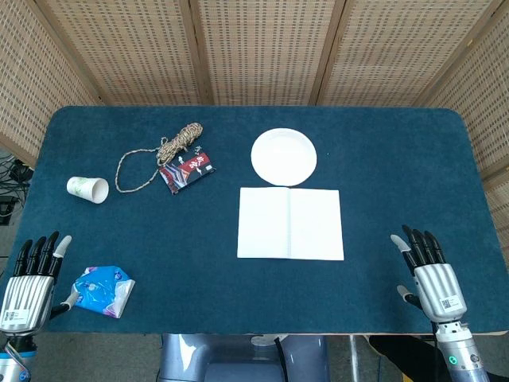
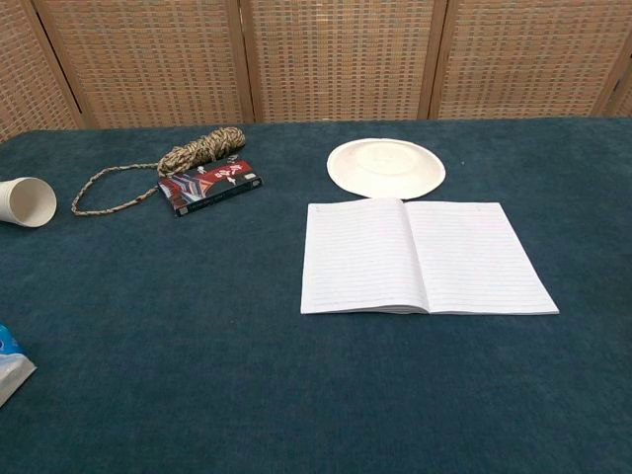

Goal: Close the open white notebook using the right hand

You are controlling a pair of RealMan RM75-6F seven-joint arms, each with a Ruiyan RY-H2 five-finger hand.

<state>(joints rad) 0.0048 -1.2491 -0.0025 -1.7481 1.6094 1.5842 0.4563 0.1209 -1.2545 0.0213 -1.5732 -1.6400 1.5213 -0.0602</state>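
The white notebook lies open and flat in the middle of the blue table, both lined pages facing up. My right hand hovers near the table's front right edge, fingers apart and pointing away from me, holding nothing, well to the right of the notebook. At the front left corner my left hand is also open and empty. Neither hand shows in the chest view.
A white paper plate sits just behind the notebook. Left of it lie a rope bundle, a red and black packet, and a tipped paper cup. A blue tissue pack lies beside the left hand.
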